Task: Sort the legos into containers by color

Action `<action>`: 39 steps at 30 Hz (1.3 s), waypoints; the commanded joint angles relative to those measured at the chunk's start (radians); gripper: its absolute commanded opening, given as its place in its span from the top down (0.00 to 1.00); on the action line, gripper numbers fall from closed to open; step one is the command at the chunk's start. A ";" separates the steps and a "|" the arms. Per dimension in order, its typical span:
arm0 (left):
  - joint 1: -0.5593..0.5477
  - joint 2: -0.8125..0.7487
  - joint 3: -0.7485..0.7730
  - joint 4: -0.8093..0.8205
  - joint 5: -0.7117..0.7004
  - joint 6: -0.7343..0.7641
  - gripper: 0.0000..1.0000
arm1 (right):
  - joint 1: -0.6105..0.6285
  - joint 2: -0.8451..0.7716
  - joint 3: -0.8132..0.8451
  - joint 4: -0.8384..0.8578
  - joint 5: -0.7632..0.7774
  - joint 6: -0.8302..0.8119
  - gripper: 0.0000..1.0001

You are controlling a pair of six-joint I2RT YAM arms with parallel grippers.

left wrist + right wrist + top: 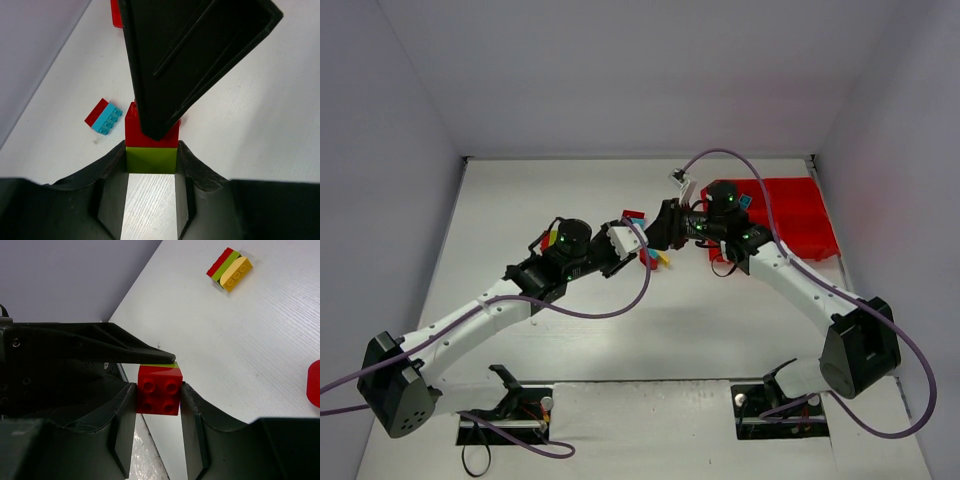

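Observation:
A red lego and a lime green lego are stuck together as one block, held above the table between both arms. My left gripper is shut on the green half. My right gripper is shut on the red half, studs facing its camera. In the top view the two grippers meet tip to tip at mid-table, and the block is hidden between them. The red tray of containers lies at the back right, behind the right arm.
A red and cyan stack lies on the table to the left of the held block. A red, green and yellow stack lies farther off. More loose legos sit under the grippers, and a red one lies behind them.

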 commanded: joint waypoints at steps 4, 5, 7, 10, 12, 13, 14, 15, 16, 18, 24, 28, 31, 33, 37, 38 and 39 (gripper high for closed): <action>0.002 -0.002 0.025 0.074 0.012 0.000 0.91 | -0.007 -0.035 0.005 0.074 -0.031 0.005 1.00; 0.002 0.003 0.028 0.065 0.004 0.001 0.95 | -0.014 -0.034 0.003 0.074 -0.030 0.006 1.00; 0.002 0.008 0.032 0.057 -0.001 0.003 0.96 | -0.047 -0.029 0.000 0.073 -0.037 0.019 1.00; 0.002 0.009 0.035 0.051 -0.007 0.006 0.96 | -0.124 -0.034 -0.012 0.071 -0.065 0.041 1.00; 0.002 0.009 0.034 0.049 -0.016 0.010 0.96 | -0.165 -0.043 -0.020 0.065 -0.091 0.049 1.00; 0.002 0.012 0.034 0.048 -0.021 0.012 0.96 | -0.205 -0.046 -0.020 0.061 -0.096 0.048 1.00; 0.002 0.012 0.035 0.048 -0.019 0.012 0.96 | -0.225 -0.049 -0.018 0.053 -0.105 0.043 1.00; 0.002 0.014 0.035 0.048 -0.018 0.012 0.96 | -0.244 -0.052 -0.011 0.033 -0.108 0.032 1.00; 0.002 0.015 0.037 0.048 -0.018 0.009 0.96 | -0.283 -0.057 -0.006 0.021 -0.108 0.023 1.00; 0.002 0.017 0.042 0.045 -0.015 0.006 0.96 | -0.328 -0.061 -0.003 0.005 -0.113 0.023 1.00; 0.002 0.018 0.048 0.049 -0.033 -0.026 0.96 | -0.490 -0.081 0.055 -0.157 0.027 -0.089 1.00; 0.002 0.037 0.069 0.042 -0.056 -0.068 0.96 | -0.570 -0.100 0.083 -0.237 0.303 -0.161 1.00; 0.002 0.055 0.097 0.025 -0.074 -0.109 0.96 | -0.621 -0.107 0.085 -0.301 0.485 -0.188 1.00; 0.002 0.066 0.111 0.019 -0.079 -0.131 0.96 | -0.645 -0.103 0.077 -0.318 0.675 -0.190 1.00; 0.002 0.074 0.118 0.019 -0.065 -0.142 0.96 | -0.744 -0.045 0.089 -0.317 0.782 -0.172 1.00; 0.002 0.071 0.117 0.019 -0.064 -0.143 0.96 | -0.751 -0.026 0.098 -0.317 0.801 -0.170 1.00; 0.002 0.069 0.115 0.019 -0.065 -0.137 0.96 | -0.756 0.012 0.120 -0.314 0.814 -0.172 1.00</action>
